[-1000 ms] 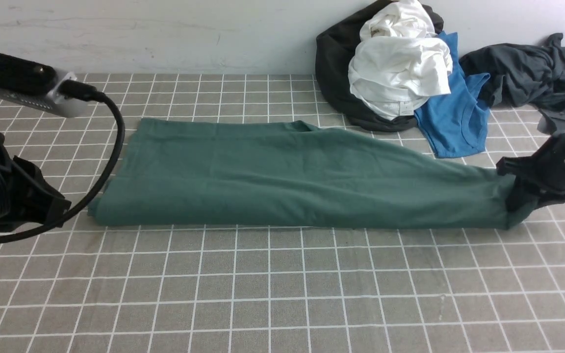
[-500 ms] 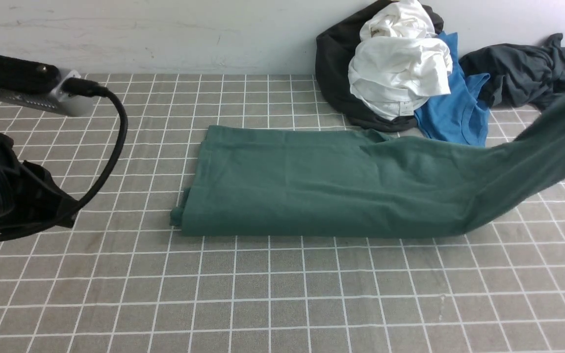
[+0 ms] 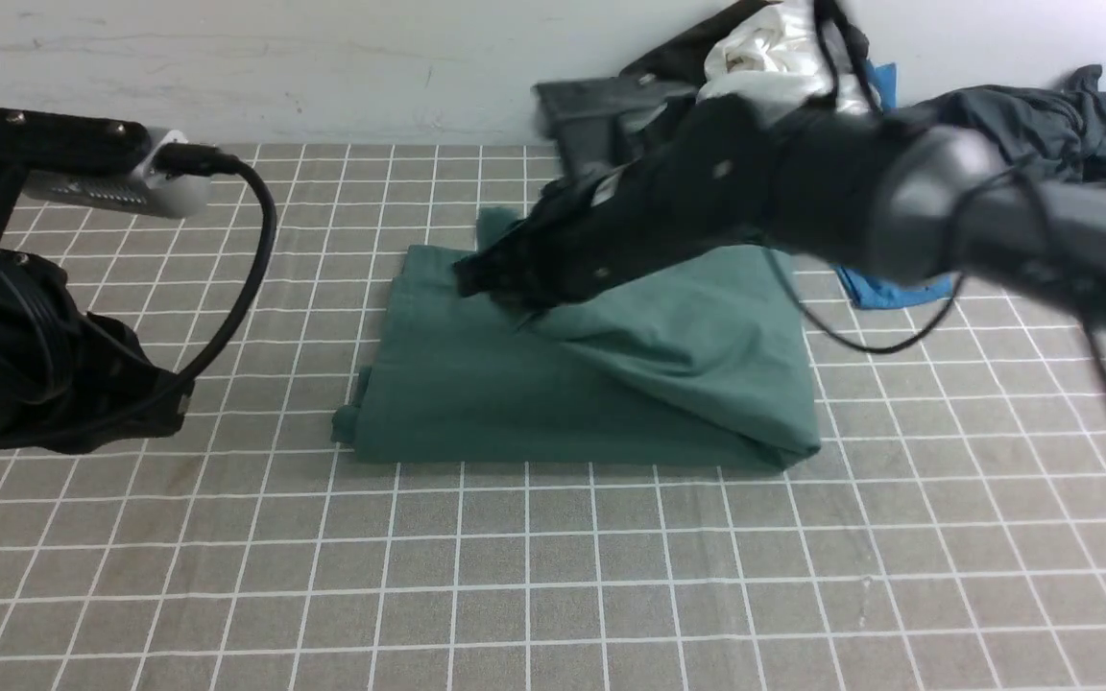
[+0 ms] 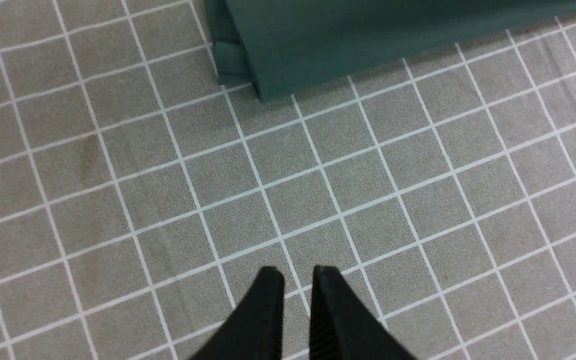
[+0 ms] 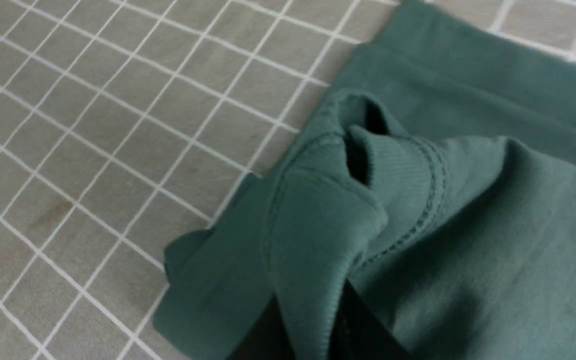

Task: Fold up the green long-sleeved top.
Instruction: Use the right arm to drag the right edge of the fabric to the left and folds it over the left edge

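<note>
Left gripper (image 4: 297, 274): sat nearly closed and empty, by the bench's left edge.
Top (image 3: 611, 384): I saw it mid-bench, its right end doubled over.
Right gripper (image 3: 481, 278): was clamped on that end, over the top's far left corner.
Remaining: I judged release and flattening.

A checked table (image 3: 553, 576) bears green long-sleeved top (image 3: 476, 403) and heaped clothes (image 3: 1081, 134).

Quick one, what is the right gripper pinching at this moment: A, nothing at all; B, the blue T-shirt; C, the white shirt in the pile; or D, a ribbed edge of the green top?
D: in the right wrist view the right gripper is clamped on a ribbed, stitched edge of the green long-sleeved top, held over the folded body of that garment.
</note>
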Robot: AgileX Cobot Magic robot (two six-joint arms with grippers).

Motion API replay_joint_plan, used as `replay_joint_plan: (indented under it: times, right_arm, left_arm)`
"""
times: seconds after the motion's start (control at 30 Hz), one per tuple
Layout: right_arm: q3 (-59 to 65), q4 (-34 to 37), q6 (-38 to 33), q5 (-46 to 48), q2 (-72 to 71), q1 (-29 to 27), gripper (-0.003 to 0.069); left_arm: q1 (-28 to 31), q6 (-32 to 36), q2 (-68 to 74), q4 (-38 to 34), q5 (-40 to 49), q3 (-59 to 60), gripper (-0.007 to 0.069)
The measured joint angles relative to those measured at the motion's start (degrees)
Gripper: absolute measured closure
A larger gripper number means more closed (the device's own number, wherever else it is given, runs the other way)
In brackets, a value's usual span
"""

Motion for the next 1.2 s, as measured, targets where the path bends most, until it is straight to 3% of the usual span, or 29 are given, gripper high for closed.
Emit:
replay_joint_plan:
  times: [0.13, 0.37, 0.47, 0.6, 0.63, 0.7, 0.83, 1.0, 1.2]
  right_arm:
    - [-8.6, 0.0, 0.1, 2.4, 7.2, 1.5, 0.0599]
    - [-23.5, -2.4, 0.1, 12.1, 12.6, 1.5, 0.0284]
    - [-26.2, -4.7, 0.1, 13.7, 12.2, 1.5, 0.0253]
    - [-26.9, -6.6, 0.1, 17.0, 12.5, 1.5, 0.0314]
    - [-27.1, -6.7, 0.0, 18.7, 13.8, 1.5, 0.0377]
    - [-27.1, -6.5, 0.0, 19.5, 14.9, 1.5, 0.0422]
    - [-27.1, -3.1, -0.7, 19.5, 21.4, 2.4, 0.0627]
    - [-29.5, -3.6, -4.3, 19.9, 20.9, 4.3, 0.0669]
    - [-32.3, -15.0, -3.8, 28.5, 11.6, 3.8, 0.0672]
  left_arm:
    - [0.0, 0.0, 0.7, 0.0, 0.0, 0.9, 0.0557]
    - [0.0, 0.1, 0.9, 0.1, -0.3, 2.7, 0.0557]
    - [0.0, 0.1, 0.9, 0.1, -0.4, 2.7, 0.0557]
    - [0.0, 0.1, 0.9, 0.0, -0.6, 2.7, 0.0557]
    - [0.0, 0.1, 0.9, -0.4, -0.6, 2.7, 0.0557]
    - [0.0, 0.1, 0.9, -0.8, -0.7, 2.7, 0.0557]
    - [0.0, 2.4, 0.9, -3.4, -0.8, 2.7, 0.0557]
    - [0.0, 5.7, 0.3, -5.4, -1.0, 2.7, 0.0557]
    - [0.0, 7.2, -6.9, -5.5, -2.2, 2.8, 0.0557]
